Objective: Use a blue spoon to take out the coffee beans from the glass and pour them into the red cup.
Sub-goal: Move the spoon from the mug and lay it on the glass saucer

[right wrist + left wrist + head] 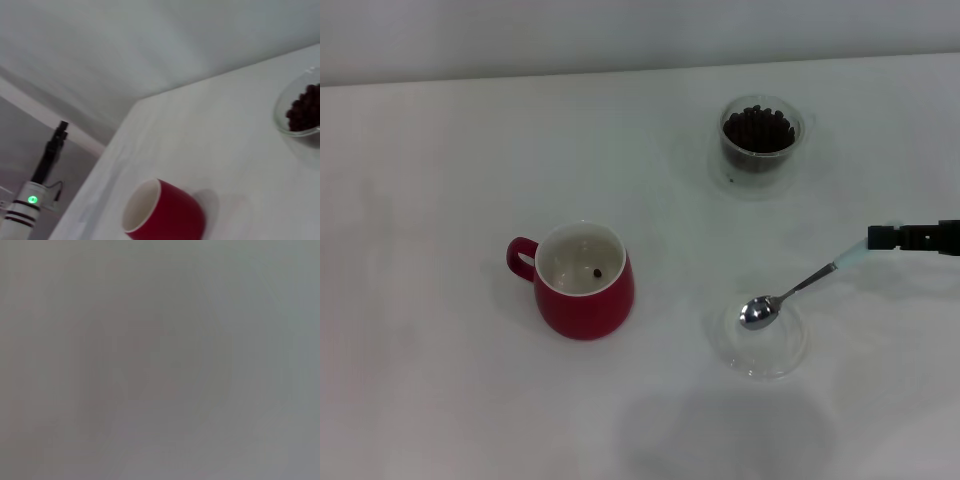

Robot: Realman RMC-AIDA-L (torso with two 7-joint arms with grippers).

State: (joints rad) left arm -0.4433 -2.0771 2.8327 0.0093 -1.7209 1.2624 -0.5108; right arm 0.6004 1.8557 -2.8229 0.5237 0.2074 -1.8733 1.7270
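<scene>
The red cup (582, 282) stands left of centre with its handle to the left and one coffee bean inside (596, 272). It also shows in the right wrist view (167, 216). The glass (760, 135), full of coffee beans (757, 128), stands at the back right; its rim and the beans (303, 107) show in the right wrist view. My right gripper (876, 239) comes in from the right edge, shut on the pale blue handle of the blue spoon (800, 288). The spoon's shiny bowl is empty and lies over a flat clear dish. My left gripper shows at the left of the right wrist view.
The flat shallow clear dish (765, 352) sits on the white table in front of the glass, right of the red cup. My white left arm with a green light (30, 202) shows beyond the table's edge in the right wrist view. The left wrist view is plain grey.
</scene>
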